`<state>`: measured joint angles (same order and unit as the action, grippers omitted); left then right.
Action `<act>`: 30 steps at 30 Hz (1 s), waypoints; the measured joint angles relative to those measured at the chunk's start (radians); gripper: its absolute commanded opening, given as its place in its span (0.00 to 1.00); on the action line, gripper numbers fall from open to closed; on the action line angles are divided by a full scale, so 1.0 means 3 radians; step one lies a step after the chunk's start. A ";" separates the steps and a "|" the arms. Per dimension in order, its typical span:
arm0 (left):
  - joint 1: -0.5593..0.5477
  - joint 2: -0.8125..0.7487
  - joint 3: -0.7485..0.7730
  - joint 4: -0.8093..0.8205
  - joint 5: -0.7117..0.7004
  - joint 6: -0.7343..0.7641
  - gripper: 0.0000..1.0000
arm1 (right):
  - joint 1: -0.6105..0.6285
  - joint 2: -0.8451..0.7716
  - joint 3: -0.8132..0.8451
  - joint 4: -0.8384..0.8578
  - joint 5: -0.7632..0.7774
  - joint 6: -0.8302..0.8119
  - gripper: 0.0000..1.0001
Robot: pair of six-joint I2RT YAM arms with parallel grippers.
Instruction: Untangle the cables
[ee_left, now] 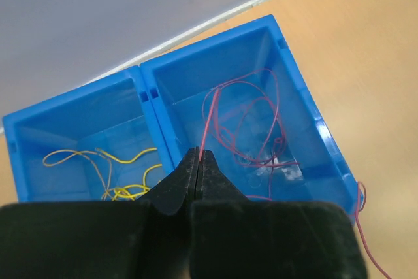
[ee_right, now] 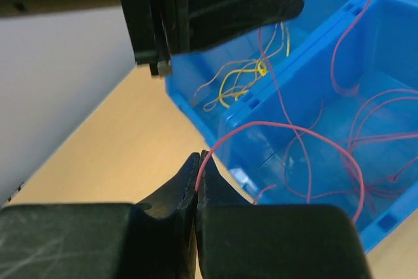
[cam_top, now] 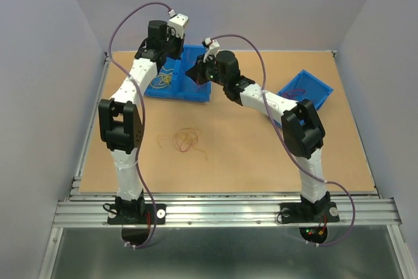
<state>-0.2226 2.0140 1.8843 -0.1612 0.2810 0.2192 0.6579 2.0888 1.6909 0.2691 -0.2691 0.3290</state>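
Both grippers pinch the same thin pink-red cable (ee_right: 274,125) above a pair of blue bins (cam_top: 196,89) at the back of the table. My left gripper (ee_left: 199,155) is shut on it, and the strand (ee_left: 204,129) runs from its tips into the right-hand bin (ee_left: 307,115), where more magenta cable lies looped. My right gripper (ee_right: 198,161) is shut on the cable beside that bin's corner; from there it arcs over the rim. Yellow cables (ee_left: 124,174) lie in the left-hand bin (ee_left: 39,135). A loose tangle of red, orange and yellow cables (cam_top: 186,140) rests mid-table.
A third blue bin (cam_top: 320,86) sits tilted at the back right, beside the right arm's elbow. The left gripper's body (ee_right: 160,63) hangs close above the right gripper. Grey walls enclose the table on three sides.
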 measured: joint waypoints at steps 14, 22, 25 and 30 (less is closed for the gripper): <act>-0.0001 0.0717 0.0426 -0.0219 0.0010 0.0003 0.18 | -0.0256 0.1091 0.0881 -0.0014 -0.0089 0.0212 0.01; 0.0001 0.0562 0.0233 -0.0123 0.0095 -0.0008 0.43 | -0.0256 0.1162 0.1122 0.0000 0.0008 0.0308 0.02; 0.0001 0.0458 0.0145 -0.0093 0.0108 -0.0019 0.52 | -0.0256 0.1162 0.1122 -0.0001 0.0151 0.0333 0.05; 0.0003 0.0291 0.0062 0.0001 0.0117 -0.0048 0.56 | -0.0256 0.1162 0.1122 -0.0004 0.0407 0.0364 0.13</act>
<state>-0.2218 2.1014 1.9030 -0.1608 0.3161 0.2047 0.5812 2.4374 2.0274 0.2680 -0.1471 0.4381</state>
